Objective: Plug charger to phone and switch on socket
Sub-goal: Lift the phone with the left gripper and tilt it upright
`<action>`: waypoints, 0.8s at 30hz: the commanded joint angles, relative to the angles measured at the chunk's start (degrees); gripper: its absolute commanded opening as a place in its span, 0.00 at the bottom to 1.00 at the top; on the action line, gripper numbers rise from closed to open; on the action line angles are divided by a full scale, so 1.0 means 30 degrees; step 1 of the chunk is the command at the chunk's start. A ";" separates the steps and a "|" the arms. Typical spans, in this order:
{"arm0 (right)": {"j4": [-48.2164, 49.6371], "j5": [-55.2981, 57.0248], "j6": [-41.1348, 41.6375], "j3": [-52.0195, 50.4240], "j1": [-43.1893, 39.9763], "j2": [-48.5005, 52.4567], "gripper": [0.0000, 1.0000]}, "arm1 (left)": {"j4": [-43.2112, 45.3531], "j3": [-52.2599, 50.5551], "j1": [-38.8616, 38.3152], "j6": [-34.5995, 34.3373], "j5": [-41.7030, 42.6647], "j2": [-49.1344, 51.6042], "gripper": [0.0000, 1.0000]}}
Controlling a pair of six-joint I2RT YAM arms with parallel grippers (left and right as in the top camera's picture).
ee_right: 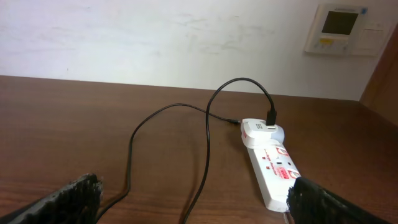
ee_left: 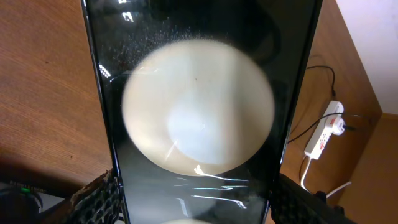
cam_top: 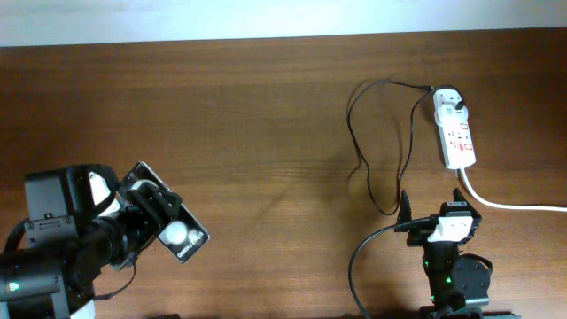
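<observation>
The left gripper (cam_top: 158,208) is clamped on the phone (cam_top: 183,236), its fingers (ee_left: 94,198) pressing the two long edges, the glossy face turned up toward the wrist camera. The right gripper (cam_top: 432,204) stands spread wide with nothing between its fingers. Just ahead of it the charger (cam_top: 359,151) lies in loose black loops on the table (cam_top: 248,115). Farther ahead and slightly right sits the socket (cam_top: 458,135), with the charger's white adapter plugged into its far end
</observation>
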 commanded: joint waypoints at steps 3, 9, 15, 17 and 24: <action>0.0189 -0.4335 0.3118 -0.0175 0.0000 -0.0036 0.99 | 0.0350 0.0233 -0.0058 -0.0226 0.0488 -0.0255 0.67; 0.0488 -1.7602 1.9096 -0.0175 0.0000 0.0087 0.99 | 0.0393 0.0233 -0.0058 -0.0240 0.0736 -0.0255 0.68; 0.0546 -2.0174 2.1041 -0.0175 0.0000 0.0087 0.99 | 0.0401 0.0233 -0.0058 -0.0510 0.0780 -0.0255 0.68; 0.0561 -1.9380 1.9657 -0.0175 0.0000 0.0087 0.99 | 0.0474 0.0226 -0.0058 -0.0503 0.0765 -0.0255 0.68; 0.0546 -2.0320 1.8542 0.0291 0.0000 0.0087 1.00 | 0.1231 0.0044 -0.0058 -0.1290 0.0780 0.0736 0.68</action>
